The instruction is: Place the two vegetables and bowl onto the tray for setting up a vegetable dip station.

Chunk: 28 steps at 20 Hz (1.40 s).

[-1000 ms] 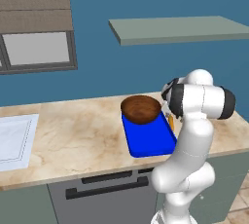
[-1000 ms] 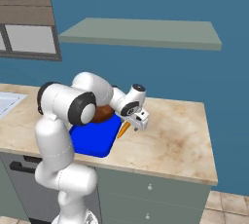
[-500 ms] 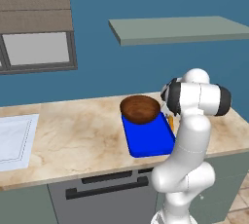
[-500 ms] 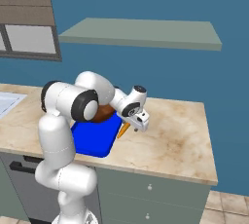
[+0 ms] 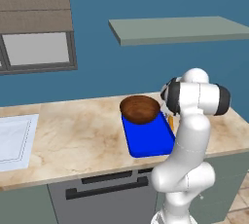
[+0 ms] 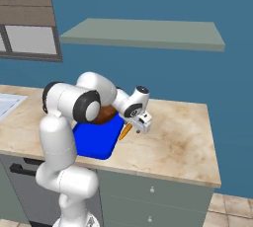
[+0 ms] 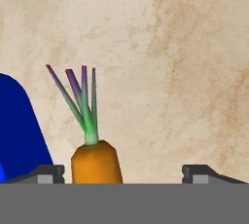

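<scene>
Hanging low over the counter (image 6: 173,142), the gripper (image 6: 144,124) sits just past the right edge of the tray (image 6: 94,144). Its 2 fingers are spread wide apart and they hold nothing. In the hand view the 2 dark fingertips (image 7: 46,173) stand far apart, and the carrot (image 7: 95,162) lies between them, closer to the one beside the tray, with a gap on each side. The carrot's green and purple leaves point away from the hand.

The carrot (image 6: 125,132) is orange and lies on the counter right beside the tray's right edge, under the gripper. It is not on the tray. From the left base view, a bit of the carrot (image 5: 171,120) peeks out behind the arm.

The tray (image 5: 148,142) is bright blue and lies near the front edge of the counter (image 5: 73,140). The brown bowl (image 5: 140,109) sits at the back end of the tray, and the front part of the tray is bare.

A pale sheet (image 5: 14,140) lies at the far left end of the counter. A grey shelf (image 5: 180,28) hangs on the blue wall above.

I cannot see any green vegetable.
</scene>
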Available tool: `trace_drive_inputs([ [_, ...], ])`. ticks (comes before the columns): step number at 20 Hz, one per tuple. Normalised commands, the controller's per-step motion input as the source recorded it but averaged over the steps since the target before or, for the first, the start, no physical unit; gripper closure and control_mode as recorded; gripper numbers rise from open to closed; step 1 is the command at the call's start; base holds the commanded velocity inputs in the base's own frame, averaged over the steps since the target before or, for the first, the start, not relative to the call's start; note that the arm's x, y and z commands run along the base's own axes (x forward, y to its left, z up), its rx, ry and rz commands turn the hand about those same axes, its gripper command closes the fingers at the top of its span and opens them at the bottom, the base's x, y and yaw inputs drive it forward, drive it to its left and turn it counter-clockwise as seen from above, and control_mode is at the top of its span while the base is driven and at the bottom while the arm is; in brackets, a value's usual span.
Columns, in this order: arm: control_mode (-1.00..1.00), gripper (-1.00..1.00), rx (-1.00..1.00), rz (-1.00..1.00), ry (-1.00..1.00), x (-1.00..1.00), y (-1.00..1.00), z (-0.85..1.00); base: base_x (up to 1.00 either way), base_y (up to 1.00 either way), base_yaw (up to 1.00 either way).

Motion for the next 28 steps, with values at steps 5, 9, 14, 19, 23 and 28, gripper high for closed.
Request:
trace_drive_inputs([
  [5,-1.00,1.00,0.01,0.00,0.03,-0.01,0.11,-0.43,0.00,0.00,0.00],
  [9,-1.00,1.00,0.00,0.03,0.03,0.00,0.36,-0.24,0.00,0.00,0.00],
  [14,-1.00,1.00,0.00,0.04,0.01,-0.01,0.32,-0.22,0.00,0.00,0.00],
  [19,-1.00,1.00,0.00,0.02,0.00,-0.11,0.02,-0.09,0.00,0.00,0.00],
  [23,-1.00,1.00,0.00,0.00,0.00,-0.08,-0.47,0.11,0.00,0.00,0.00],
  [28,-1.00,1.00,0.00,-0.01,0.00,-0.33,-0.10,0.33,0.00,0.00,0.00],
])
